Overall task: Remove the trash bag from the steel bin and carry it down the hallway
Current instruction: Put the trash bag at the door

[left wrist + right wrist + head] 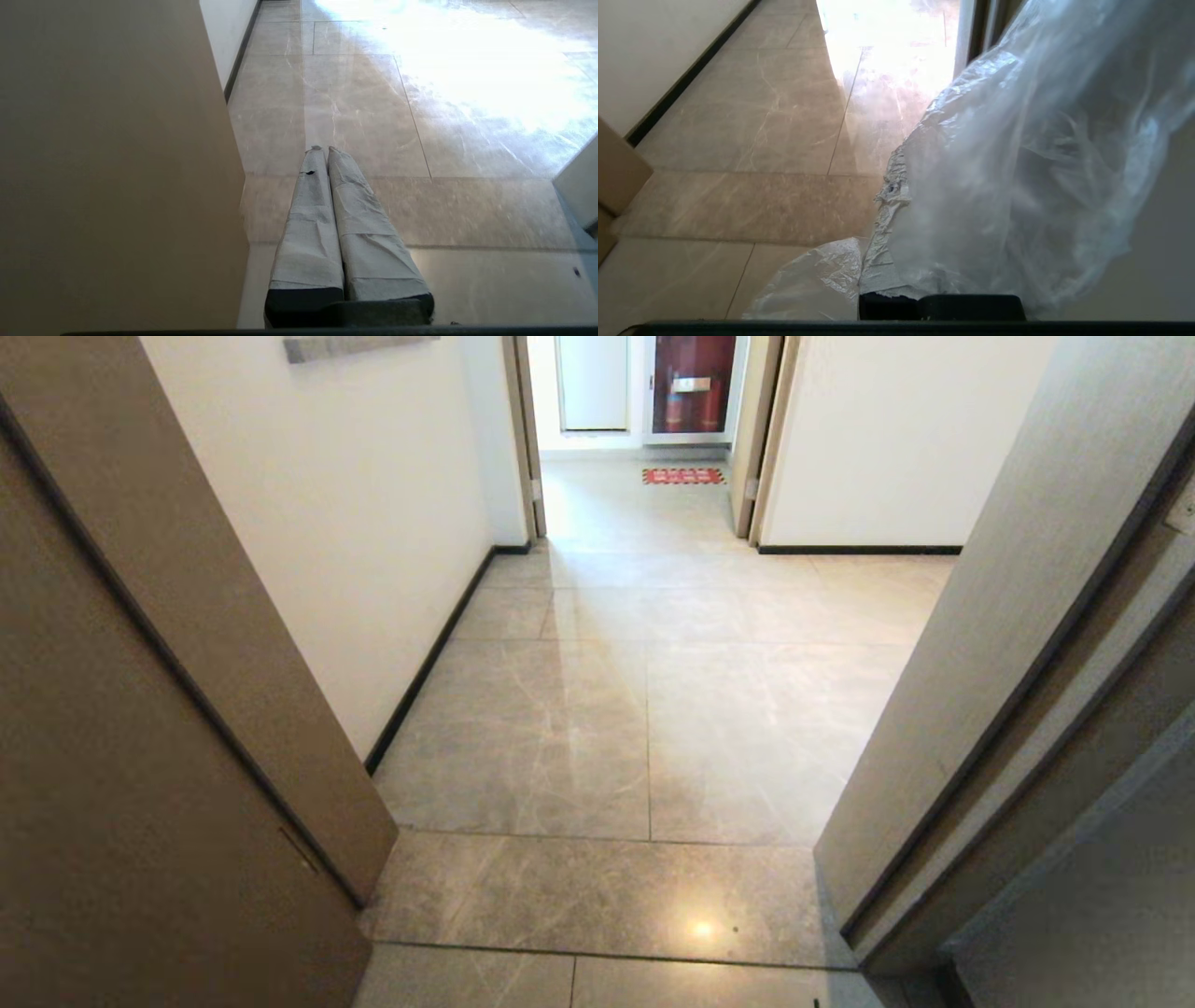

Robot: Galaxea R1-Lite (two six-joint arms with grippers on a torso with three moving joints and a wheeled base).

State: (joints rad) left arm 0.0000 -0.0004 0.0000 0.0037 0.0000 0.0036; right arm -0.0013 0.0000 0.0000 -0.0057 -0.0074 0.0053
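Right pincer [896, 196] clamped on crinkly clear trash bag [1017, 163] — left pincer [323, 150] closed, empty.

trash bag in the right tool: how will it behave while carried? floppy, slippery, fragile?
Likely floppy: the trash bag drapes in loose crinkled folds over the right tool, with no shape of its own. Probably light, since the see-through film billows with no visible sag. Possibly snag-prone, as it hangs close to the door frame beside it.

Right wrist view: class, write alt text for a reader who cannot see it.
A clear, crinkly trash bag drapes over the right pincer and fills most of the frame. Behind it, glossy marbled floor tiles run along a white wall towards bright glare.
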